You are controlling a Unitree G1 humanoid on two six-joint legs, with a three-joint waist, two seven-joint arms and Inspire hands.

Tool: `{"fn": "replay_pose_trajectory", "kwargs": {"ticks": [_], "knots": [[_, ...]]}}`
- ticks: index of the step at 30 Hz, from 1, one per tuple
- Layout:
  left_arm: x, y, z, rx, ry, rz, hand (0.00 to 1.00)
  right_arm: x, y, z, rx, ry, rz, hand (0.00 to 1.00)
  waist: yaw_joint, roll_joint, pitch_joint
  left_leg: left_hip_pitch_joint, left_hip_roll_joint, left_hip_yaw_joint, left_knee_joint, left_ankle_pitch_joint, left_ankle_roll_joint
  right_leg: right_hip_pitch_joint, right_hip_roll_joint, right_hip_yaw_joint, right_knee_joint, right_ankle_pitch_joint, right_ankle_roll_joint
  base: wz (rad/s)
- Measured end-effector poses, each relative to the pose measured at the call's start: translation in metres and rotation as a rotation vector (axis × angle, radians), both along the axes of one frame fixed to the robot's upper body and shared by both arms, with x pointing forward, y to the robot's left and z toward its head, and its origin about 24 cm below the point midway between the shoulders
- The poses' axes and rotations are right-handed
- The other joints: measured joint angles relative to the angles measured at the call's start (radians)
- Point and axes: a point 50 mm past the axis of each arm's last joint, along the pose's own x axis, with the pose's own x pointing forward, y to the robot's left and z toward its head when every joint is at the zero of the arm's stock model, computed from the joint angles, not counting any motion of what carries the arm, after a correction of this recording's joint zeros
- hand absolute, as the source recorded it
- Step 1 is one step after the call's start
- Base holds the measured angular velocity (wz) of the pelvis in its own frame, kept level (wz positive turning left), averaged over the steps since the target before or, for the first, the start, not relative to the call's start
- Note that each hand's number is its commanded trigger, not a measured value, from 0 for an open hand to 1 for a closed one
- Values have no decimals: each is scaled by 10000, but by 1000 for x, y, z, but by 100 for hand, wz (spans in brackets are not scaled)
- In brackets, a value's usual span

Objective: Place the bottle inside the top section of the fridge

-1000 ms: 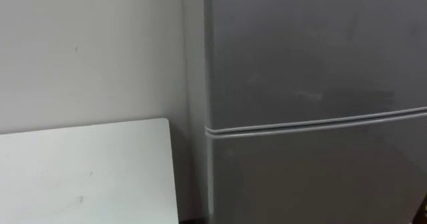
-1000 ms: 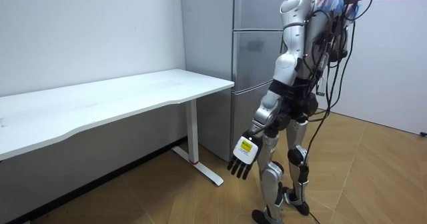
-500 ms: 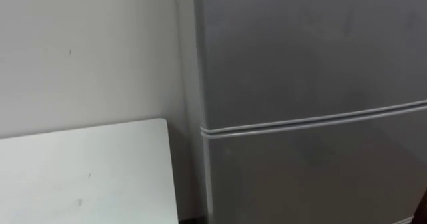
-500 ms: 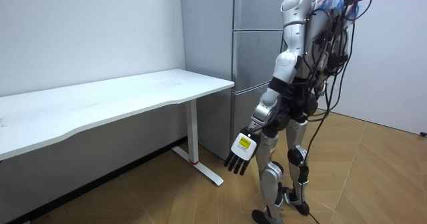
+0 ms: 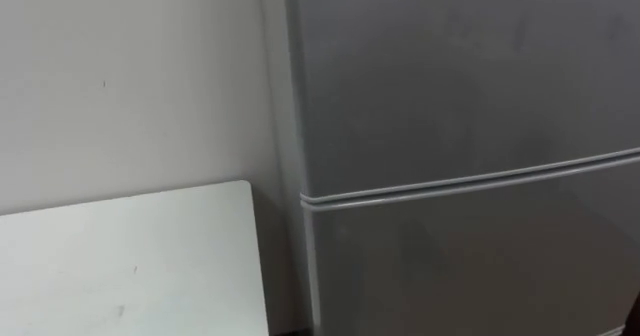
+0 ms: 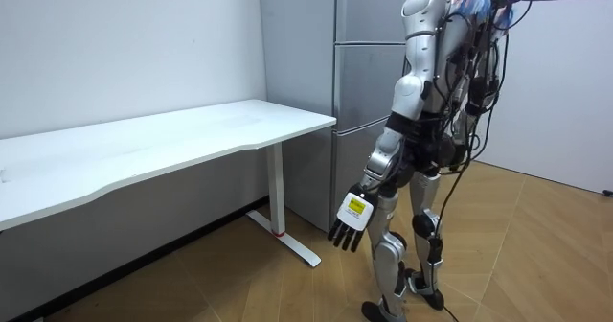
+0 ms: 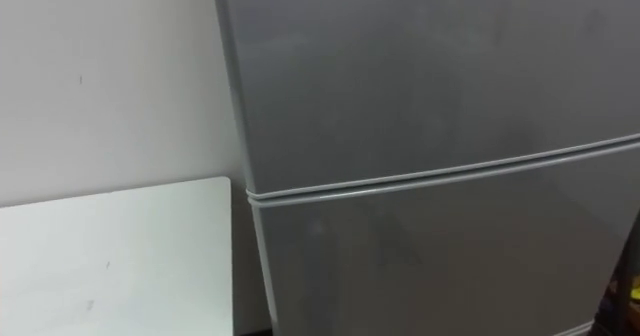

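Left hand (image 6: 350, 228): hangs loose and empty.
Fridge (image 5: 460, 106): shut, at my twelve o'clock.
Bottle: I expect light, slippery; grip mid-body.

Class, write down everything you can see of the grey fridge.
The fridge is tall, plain grey and metal-looking, with a dull sheen. A pale horizontal seam parts its upper door from the one below; both are shut. It stands upright on the wooden floor beside the wall, a narrow dark gap separating it from the white table. The robot stands facing it.
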Motion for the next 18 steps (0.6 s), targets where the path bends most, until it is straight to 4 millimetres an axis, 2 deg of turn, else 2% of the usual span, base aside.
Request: {"fn": "replay_pose_trajectory", "kwargs": {"ticks": [7, 12, 18], "knots": [[-4, -10, -3, -298, 375, -339, 0, -3, 18, -8, 1008, 426, 1470, 0, 29, 0, 18, 19, -1, -27, -1, -9, -2, 32, -3, -49, 0, -54, 5, 2], [0, -11, -3, -269, 306, -588, 0, 4, 32, -12, 1565, 538, 2763, 0, 31, -2, 17, -77, -11, -83, 0, -9, -1, 46, -3, -96, 16, -50, 6, 3], [5, -12, -3, -267, 277, -1128, 0, 16, 36, -13, 1563, 600, 3711, 0, 45, -88, 11, -201, -58, -314, 109, -7, 1, 63, -60, -385, -15, -59, 19, 11]]}}
